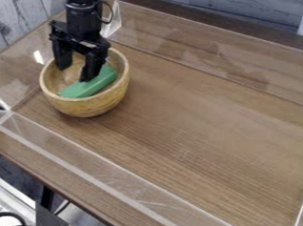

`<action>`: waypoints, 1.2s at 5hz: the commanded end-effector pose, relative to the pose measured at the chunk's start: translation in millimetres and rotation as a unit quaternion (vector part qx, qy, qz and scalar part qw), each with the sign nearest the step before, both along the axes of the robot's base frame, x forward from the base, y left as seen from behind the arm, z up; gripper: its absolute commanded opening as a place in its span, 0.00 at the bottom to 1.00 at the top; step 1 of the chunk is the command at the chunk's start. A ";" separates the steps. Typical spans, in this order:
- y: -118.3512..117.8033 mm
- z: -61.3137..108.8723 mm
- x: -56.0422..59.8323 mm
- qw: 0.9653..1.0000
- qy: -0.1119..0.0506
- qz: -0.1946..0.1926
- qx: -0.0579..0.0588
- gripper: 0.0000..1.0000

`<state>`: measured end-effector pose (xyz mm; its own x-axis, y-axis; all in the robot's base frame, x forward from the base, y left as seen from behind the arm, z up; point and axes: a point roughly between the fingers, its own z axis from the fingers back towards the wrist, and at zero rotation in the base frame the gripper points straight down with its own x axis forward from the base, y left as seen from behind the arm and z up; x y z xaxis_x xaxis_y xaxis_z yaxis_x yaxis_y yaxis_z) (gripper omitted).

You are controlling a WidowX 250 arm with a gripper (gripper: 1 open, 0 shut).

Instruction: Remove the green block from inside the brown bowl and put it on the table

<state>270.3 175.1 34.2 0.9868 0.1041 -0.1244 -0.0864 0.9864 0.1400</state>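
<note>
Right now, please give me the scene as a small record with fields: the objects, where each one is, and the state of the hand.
green block: lying inside the bowl, not lifted
brown bowl: on the table, near its left end
table: wood-grain top, clear edging
hand: open, pointing down into the bowl above the block; contact cannot be told
</note>
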 end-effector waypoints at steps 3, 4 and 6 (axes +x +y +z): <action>-2.8 -46.4 5.3 0.999 0.020 0.006 -0.042 1.00; -3.2 -52.5 11.8 0.999 0.016 -0.002 -0.042 1.00; -3.2 -54.9 19.3 0.999 0.005 -0.012 -0.035 1.00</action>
